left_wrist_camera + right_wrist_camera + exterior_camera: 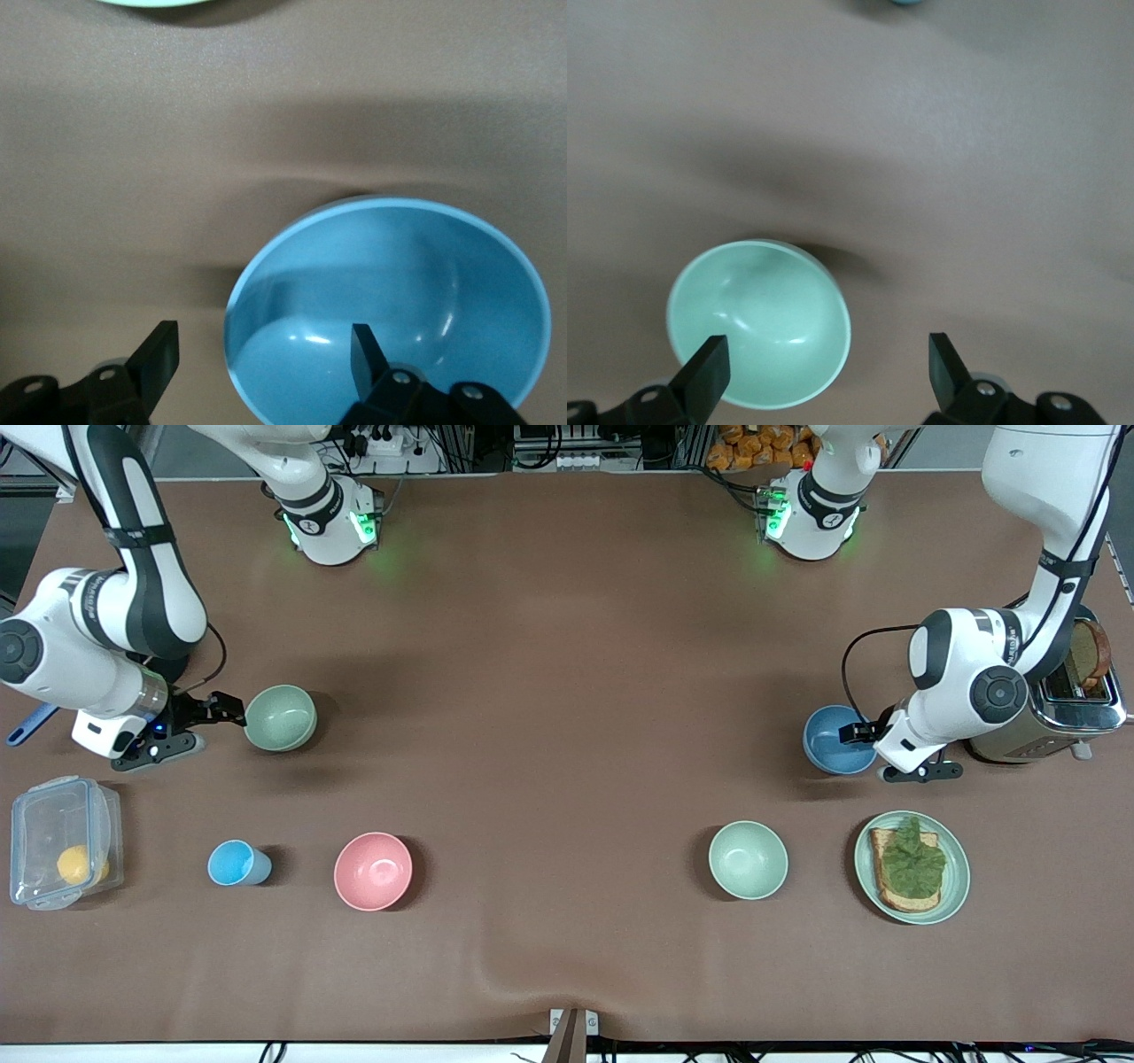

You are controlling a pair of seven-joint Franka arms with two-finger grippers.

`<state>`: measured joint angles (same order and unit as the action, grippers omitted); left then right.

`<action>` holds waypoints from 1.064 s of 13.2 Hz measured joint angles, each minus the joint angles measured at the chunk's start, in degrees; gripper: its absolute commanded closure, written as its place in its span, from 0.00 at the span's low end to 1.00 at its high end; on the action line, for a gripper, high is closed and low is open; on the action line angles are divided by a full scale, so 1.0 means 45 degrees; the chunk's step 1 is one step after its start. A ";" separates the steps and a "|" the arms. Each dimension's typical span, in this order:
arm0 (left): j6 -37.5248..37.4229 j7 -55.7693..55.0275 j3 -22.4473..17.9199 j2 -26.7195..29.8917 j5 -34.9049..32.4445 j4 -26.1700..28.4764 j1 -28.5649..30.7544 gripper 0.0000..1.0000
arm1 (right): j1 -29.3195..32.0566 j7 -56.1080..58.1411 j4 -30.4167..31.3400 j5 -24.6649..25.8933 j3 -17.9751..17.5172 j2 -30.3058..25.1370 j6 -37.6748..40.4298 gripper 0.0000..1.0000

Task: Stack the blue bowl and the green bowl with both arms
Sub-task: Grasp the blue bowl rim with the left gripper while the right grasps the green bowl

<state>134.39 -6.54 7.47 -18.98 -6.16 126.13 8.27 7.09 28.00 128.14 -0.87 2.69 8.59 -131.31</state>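
Note:
The blue bowl stands on the table by the toaster, toward the left arm's end. My left gripper is open at its rim. In the left wrist view one finger is inside the blue bowl and the other outside, so the left gripper straddles the rim. The green bowl stands toward the right arm's end. My right gripper is open beside it. In the right wrist view the right gripper spans the rim of the green bowl.
A pink bowl, a light-blue cup, a paler mint bowl and a green plate with toast lie nearer the front camera. A toaster stands beside the left gripper. A clear box sits at the right arm's end.

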 measured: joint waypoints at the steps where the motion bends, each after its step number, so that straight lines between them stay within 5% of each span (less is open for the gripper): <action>1: 0.0013 0.0000 -0.0003 -0.0036 0.0000 -0.0036 0.0033 0.27 | 0.0192 0.0198 0.0353 0.0000 0.0001 0.0181 -0.0606 0.12; 4: 0.0032 0.0000 -0.0006 -0.0123 0.0000 -0.0099 0.0153 0.48 | 0.0742 0.0550 0.0733 -0.0011 0.0007 0.1066 -0.1641 0.45; 6: 0.0046 0.0000 0.0001 -0.0172 0.0000 -0.0159 0.0148 0.67 | 0.0777 0.0561 0.0743 -0.0321 -0.0012 0.1362 -0.1702 0.49; 8: 0.0046 -0.0001 0.0015 -0.0185 0.0000 -0.0189 0.0134 0.99 | 0.0777 0.0567 0.0756 -0.0904 -0.0067 0.1534 -0.1751 0.50; 10: 0.0046 -0.0001 0.0024 -0.0188 0.0000 -0.0209 0.0122 1.00 | 0.0777 0.0567 0.0774 -0.1068 -0.0083 0.1710 -0.1850 0.64; 12: 0.0017 0.0000 0.0056 -0.0165 0.0028 -0.0294 0.0117 1.00 | 0.0777 0.0567 0.0776 -0.1115 -0.0084 0.1839 -0.1878 0.97; 14: -0.0036 0.0000 0.0081 -0.0147 0.0028 -0.0443 0.0120 1.00 | 0.0777 0.0567 0.0783 -0.1288 -0.0103 0.1928 -0.1878 1.00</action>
<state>134.23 -6.54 7.84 -19.64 -6.03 124.13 8.81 10.58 30.55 131.66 -6.66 2.23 17.27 -139.76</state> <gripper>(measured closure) 0.956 0.705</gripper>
